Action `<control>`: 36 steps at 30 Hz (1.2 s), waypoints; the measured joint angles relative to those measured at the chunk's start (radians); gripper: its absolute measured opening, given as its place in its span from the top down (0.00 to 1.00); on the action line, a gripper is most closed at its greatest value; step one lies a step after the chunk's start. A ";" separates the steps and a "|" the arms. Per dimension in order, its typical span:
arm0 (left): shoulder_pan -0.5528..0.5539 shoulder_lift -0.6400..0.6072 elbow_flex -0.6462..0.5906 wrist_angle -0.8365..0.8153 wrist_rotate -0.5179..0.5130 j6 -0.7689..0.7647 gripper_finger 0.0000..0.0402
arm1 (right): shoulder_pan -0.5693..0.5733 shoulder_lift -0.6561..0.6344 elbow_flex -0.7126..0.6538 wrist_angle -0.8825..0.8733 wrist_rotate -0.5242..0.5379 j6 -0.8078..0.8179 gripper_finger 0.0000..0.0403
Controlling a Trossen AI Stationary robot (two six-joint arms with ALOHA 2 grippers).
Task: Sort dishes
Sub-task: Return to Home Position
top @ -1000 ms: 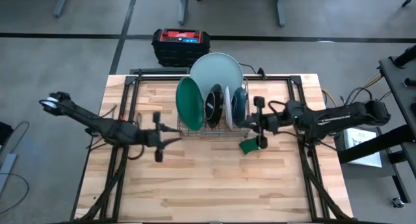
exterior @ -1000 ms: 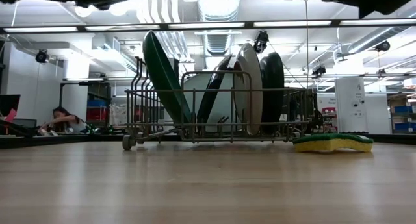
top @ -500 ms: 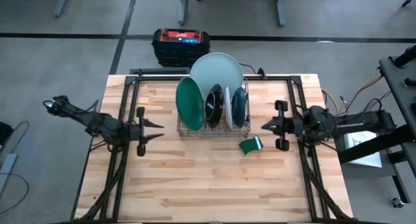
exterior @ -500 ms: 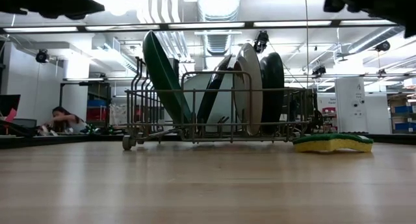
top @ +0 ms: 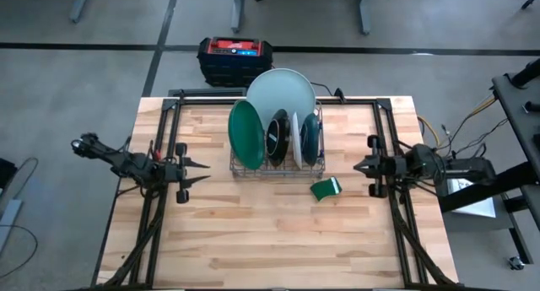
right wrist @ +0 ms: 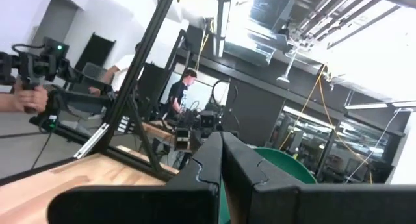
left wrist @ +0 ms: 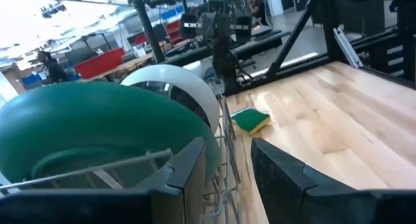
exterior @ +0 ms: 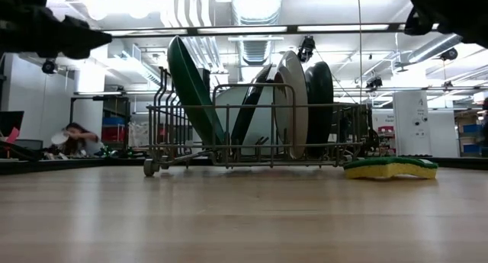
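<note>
- The left claw (top: 201, 171) hangs over the left side of the bench (top: 278, 240). Its two fingers are apart, and it holds nothing.
- The right claw (top: 355, 167) hangs over the right side of the bench. Its fingers are pressed together, with nothing between them.
- All the plates stand on edge in the wire rack (top: 278, 169) at the back middle of the bench, between the two claws.
- The big pale plate (top: 283, 88) is at the far end of the rack.
- In front of it, going from left to right, are the green plate (top: 246, 135), the dark brown plate (top: 278, 137), the thin white plate (top: 296, 139) and the dark teal plate (top: 310, 133).
- A green sponge (top: 326, 188) lies flat on the bench near the rack's front right corner.
</note>
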 joint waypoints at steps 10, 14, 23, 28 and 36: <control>0.010 -0.114 -0.058 -0.152 -0.251 -0.089 0.71 | 0.000 -0.083 0.001 -0.175 -0.018 0.025 1.00; 0.033 -0.116 -0.087 0.003 -0.565 -0.057 0.71 | 0.000 -0.088 0.001 -0.195 -0.014 0.014 1.00; 0.256 -0.112 -0.135 0.185 -0.994 -0.050 0.71 | 0.000 -0.083 0.001 -0.268 0.061 0.003 1.00; 0.528 -0.106 -0.135 0.184 -0.961 -0.083 0.71 | 0.000 -0.083 0.001 -0.281 0.110 0.050 1.00; 1.208 -0.106 -0.136 0.205 -0.301 -0.030 0.71 | 0.000 -0.079 0.001 -0.292 0.110 -0.062 1.00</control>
